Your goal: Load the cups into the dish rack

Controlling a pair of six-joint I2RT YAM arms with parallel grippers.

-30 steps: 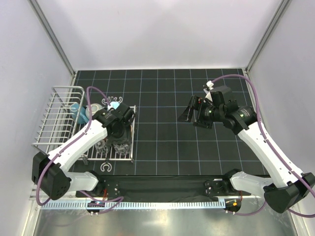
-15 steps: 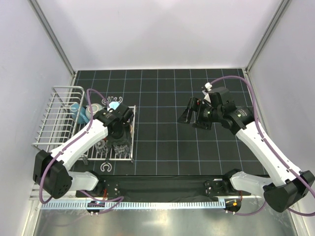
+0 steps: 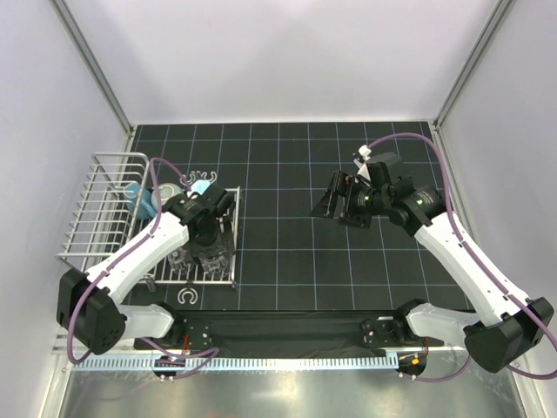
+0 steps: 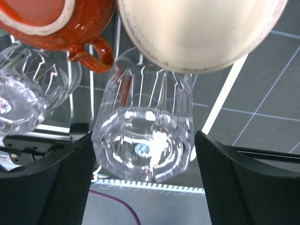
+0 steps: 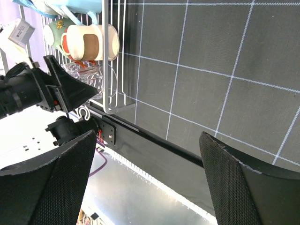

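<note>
The white wire dish rack (image 3: 96, 209) stands at the left. On its flat slatted part, my left gripper (image 3: 211, 252) is open, its fingers either side of a clear ribbed cup (image 4: 143, 150). The left finger touches the cup and a thin gap shows at the right finger. A second clear cup (image 4: 28, 93), an orange cup (image 4: 51, 23) and a cream cup (image 4: 201, 33) lie beside it. Light blue cups (image 3: 139, 200) sit in the basket part. My right gripper (image 3: 326, 205) is open and empty above the mat's middle. The right wrist view shows the rack (image 5: 110, 70) with mugs (image 5: 91, 42).
The black gridded mat (image 3: 296, 157) covers the table. The black bar of the arm mounts (image 3: 287, 326) runs along the near edge. White walls close in the back and both sides. The left arm's purple cable (image 3: 161, 174) loops over the rack.
The right gripper has barely moved. The left gripper has stayed over the slatted part, shifting only a little.
</note>
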